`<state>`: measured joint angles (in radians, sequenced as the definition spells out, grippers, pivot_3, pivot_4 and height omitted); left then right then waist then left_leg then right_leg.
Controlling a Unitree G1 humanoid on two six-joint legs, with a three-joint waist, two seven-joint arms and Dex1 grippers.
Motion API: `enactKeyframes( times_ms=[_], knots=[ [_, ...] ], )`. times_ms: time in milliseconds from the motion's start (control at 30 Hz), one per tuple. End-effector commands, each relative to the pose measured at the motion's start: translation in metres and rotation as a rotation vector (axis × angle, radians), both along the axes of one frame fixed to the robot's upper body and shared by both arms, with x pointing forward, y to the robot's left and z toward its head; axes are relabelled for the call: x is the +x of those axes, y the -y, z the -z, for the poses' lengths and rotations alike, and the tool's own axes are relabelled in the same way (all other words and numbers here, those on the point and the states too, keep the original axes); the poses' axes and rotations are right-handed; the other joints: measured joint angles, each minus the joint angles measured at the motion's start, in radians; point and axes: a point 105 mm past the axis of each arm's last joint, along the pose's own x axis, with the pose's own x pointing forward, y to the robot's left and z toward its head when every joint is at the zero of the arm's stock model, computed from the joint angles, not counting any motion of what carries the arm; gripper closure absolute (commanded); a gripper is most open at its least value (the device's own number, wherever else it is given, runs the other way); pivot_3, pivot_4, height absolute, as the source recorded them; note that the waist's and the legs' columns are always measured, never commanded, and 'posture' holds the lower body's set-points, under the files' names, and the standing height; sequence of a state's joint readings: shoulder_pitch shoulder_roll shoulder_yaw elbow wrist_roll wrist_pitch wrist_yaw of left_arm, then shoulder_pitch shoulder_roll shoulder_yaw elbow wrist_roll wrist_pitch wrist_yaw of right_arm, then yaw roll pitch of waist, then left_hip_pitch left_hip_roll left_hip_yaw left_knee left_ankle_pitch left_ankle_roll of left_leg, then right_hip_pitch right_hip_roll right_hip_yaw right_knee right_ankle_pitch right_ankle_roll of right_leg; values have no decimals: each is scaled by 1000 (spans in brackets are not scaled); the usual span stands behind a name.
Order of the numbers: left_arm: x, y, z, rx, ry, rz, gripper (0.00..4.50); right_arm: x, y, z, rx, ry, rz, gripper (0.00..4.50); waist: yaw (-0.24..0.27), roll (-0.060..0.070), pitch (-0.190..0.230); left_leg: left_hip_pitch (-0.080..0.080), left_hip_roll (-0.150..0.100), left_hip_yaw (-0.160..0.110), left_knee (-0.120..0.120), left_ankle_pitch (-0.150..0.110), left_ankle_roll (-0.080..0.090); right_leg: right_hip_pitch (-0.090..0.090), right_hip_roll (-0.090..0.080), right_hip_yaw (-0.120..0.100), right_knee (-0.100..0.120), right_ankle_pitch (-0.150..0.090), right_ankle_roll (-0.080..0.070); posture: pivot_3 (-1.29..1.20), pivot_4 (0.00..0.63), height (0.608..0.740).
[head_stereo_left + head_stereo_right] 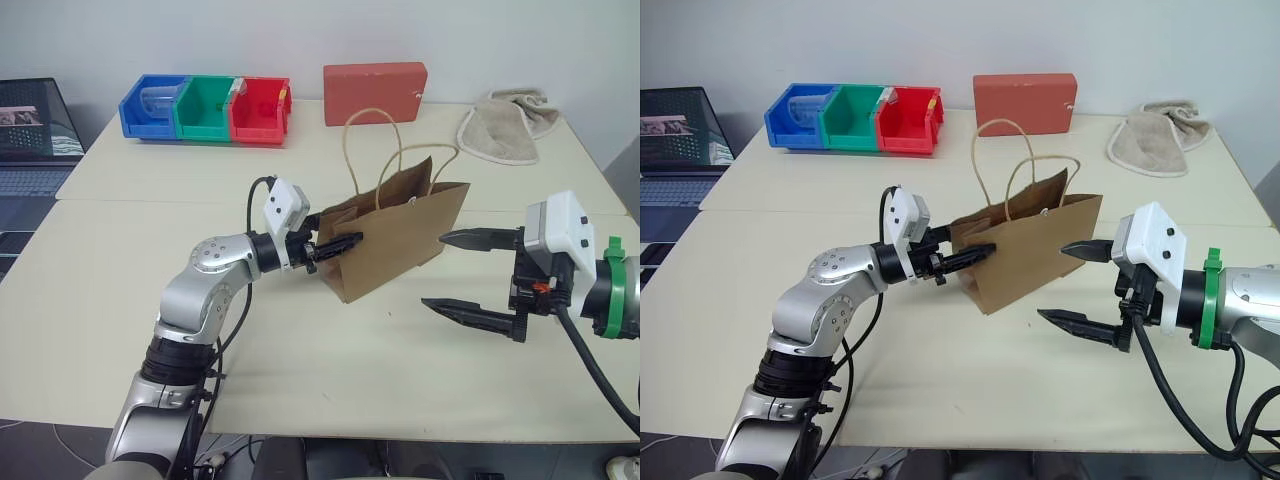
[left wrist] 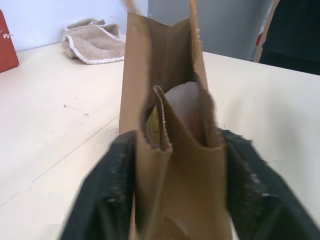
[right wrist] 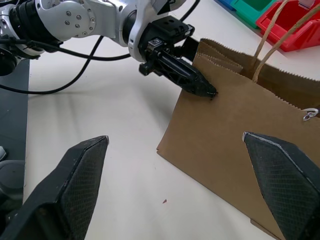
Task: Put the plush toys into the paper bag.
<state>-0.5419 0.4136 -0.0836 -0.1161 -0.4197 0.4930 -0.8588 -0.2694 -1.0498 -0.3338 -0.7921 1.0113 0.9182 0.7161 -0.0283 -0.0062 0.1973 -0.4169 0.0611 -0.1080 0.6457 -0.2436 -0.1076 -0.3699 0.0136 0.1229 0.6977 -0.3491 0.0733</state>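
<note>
The brown paper bag [image 1: 400, 235] stands upright in the middle of the table, its loop handles up. My left gripper [image 1: 345, 242] reaches in level from the left and is closing on the bag's narrow left end, one finger [image 2: 107, 195] on each side of the folded paper. Through the gap at that end, a plush toy [image 2: 185, 107] shows as a white rounded shape with a bit of yellow, inside the bag. My right gripper [image 1: 435, 270] hangs wide open just right of the bag, apart from it, holding nothing.
A red rectangular box [image 1: 375, 92] and a row of blue, green and red bins [image 1: 205, 108] sit at the table's far edge. A beige towel [image 1: 505, 128] lies at the back right. A laptop [image 1: 35, 130] stands off the table's left end.
</note>
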Motion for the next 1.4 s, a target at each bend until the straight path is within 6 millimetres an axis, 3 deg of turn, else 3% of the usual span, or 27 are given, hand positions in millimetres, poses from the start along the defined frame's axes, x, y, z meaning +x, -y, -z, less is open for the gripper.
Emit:
enactKeyframes(
  times_ms=[33, 167, 367, 667, 833, 1200, 1333, 1400],
  knots=[
    [-6, 6, -6, -7, 36, 43, 3353, -4, -2, -6, -12, 60, -10, 0, 0, 0, 0, 0, 0, 0, 0, 0, 0, 0, 0, 0, 0, 0, 0, 0, 150, 740],
    [-5, 6, -5, -10, 23, 48, 4483, -4, -1, -6, -14, 71, 2, 0, 0, 0, 0, 0, 0, 0, 0, 0, 0, 0, 0, 0, 0, 0, 0, 0, 150, 740],
    [6, 4, -7, -20, 16, 94, 4483, -3, 3, -6, 6, 146, 56, 0, 1, 0, 0, 0, 0, 0, 0, 0, 0, 0, 0, 0, 0, 0, 0, 0, 150, 740],
    [12, 1, -24, 29, -16, 353, 4483, -25, 28, -10, -32, 55, 93, 0, 0, 0, 0, 0, -1, -1, -1, 0, 1, 1, 0, -1, 0, 0, 0, 0, 150, 740],
    [14, 1, -19, 95, -22, 439, 4483, -31, 34, -8, -48, 44, 135, 0, -1, 0, 0, 0, -1, -1, 0, 1, 1, 1, 0, -1, 0, 0, 0, 0, 150, 740],
    [24, -2, -8, 169, 18, 389, 4483, -28, 33, -4, -55, 29, 140, 0, -2, 0, 0, 0, -1, -1, 0, 1, 2, 1, 0, -1, 0, 0, 0, 0, 150, 740],
    [20, -12, -14, 184, 34, 374, 3579, -23, 35, -5, -65, 44, 139, 0, -4, 0, 0, 0, -1, -1, 0, 1, 2, 1, 0, -1, 1, 0, 0, 0, 150, 740],
    [20, -28, -19, 189, 39, 306, 2942, -18, 41, -8, -71, 53, 161, 0, -8, 0, 0, 0, -1, -1, 0, 1, 2, 1, 0, -1, 1, 0, 0, 0, 150, 740]
  ],
)
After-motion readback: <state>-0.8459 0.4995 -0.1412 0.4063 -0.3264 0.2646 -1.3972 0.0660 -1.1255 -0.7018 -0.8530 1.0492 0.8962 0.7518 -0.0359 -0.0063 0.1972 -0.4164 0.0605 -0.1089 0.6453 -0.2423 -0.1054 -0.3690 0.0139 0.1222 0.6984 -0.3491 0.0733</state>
